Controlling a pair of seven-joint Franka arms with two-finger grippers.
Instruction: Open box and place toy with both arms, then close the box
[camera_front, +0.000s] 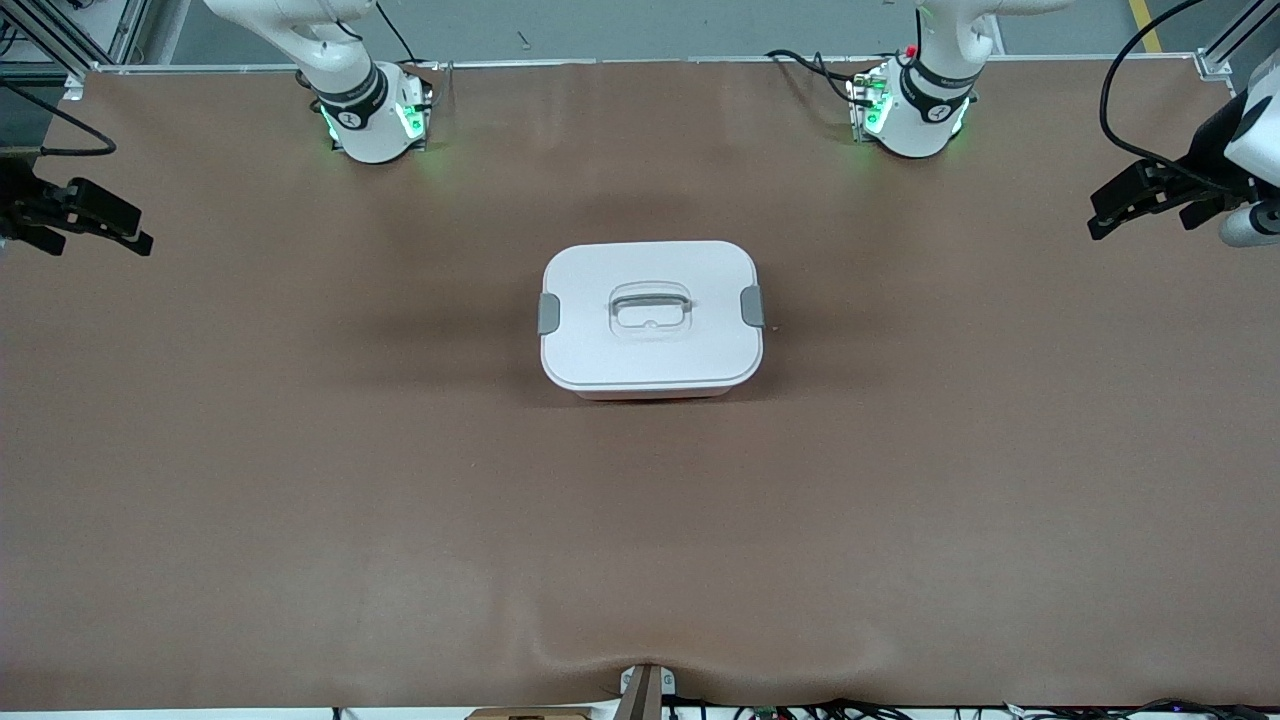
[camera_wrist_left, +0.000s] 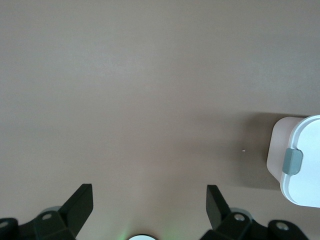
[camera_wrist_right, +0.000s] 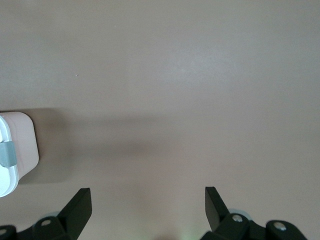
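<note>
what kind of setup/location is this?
Probably a robotics lab or test cell. Two arm bases are bolted along one edge of a table under a brown cover, with loose cables and aluminium framing at the corners, and one closed box stands mid-table.

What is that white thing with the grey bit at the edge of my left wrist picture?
Observer: That is the box, sitting mid-table. Its lid has a recessed handle in the centre.
Operator: Is there another grey bit?
Observer: Yes, a second clip on the end toward the right arm.
Operator: Where is the other arm's hand?
Observer: The right gripper hangs open over the table's right-arm end, apart from the box.
</note>
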